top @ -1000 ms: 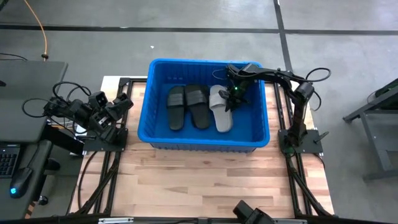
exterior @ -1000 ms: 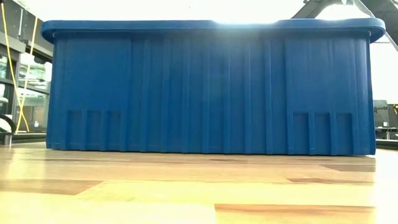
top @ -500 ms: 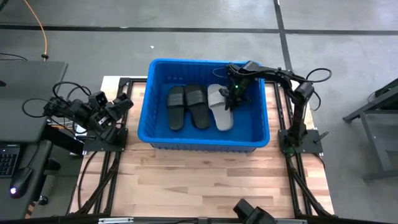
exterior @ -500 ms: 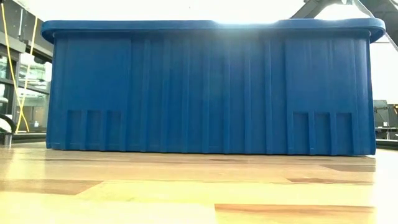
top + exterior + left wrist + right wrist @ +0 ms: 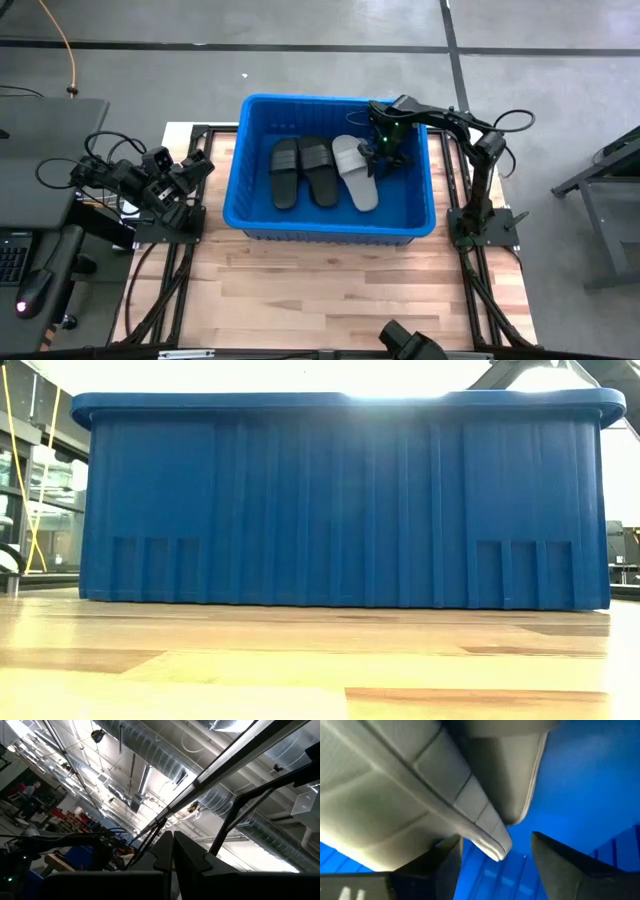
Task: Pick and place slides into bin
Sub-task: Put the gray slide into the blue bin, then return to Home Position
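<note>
Inside the bin (image 5: 240,160): two black slides (image 5: 284,173), one grey slide (image 5: 355,172), right tool (image 5: 377,152) spread beside it.

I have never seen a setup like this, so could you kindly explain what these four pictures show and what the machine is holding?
Two dark robot arms stand at a wooden table. The overhead picture shows the blue bin holding two black slides and a light grey slide. The right claw reaches into the bin beside the grey slide; the left claw waits folded at the table's edge. The table-level picture shows only the bin's wall. Each arm also carries a wrist camera: the left one looks at the ceiling, the right one shows the grey slide close between its open fingers, not clearly gripped.
</note>
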### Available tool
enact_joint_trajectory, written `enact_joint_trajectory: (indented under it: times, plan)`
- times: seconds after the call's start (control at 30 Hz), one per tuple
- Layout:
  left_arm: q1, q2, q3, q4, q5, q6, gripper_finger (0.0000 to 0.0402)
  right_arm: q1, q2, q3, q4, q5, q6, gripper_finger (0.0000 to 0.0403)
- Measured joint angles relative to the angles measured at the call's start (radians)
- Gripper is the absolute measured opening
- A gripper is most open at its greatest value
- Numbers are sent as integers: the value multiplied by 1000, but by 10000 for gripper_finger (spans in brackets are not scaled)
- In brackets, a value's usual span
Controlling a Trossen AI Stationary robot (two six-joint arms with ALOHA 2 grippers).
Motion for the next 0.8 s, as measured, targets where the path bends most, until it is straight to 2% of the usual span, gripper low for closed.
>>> enact_joint_trajectory:
  times: [0.2,0.33,0.47,0.6,0.8]
  plan:
    - [0,0,0,0,-4,2,5,0,-1,57,-113,-32,-84,221]
    - [0,0,0,0,-6,2,5,0,-1,147,-196,37,-130,220]
    - [0,0,0,0,-7,2,5,16,-1,274,-242,45,-119,220]
    - [0,0,0,0,-7,3,5,76,-1,430,-226,51,-131,220]
    - [0,0,0,-5,-4,3,5,220,-2,651,-37,127,-144,220]
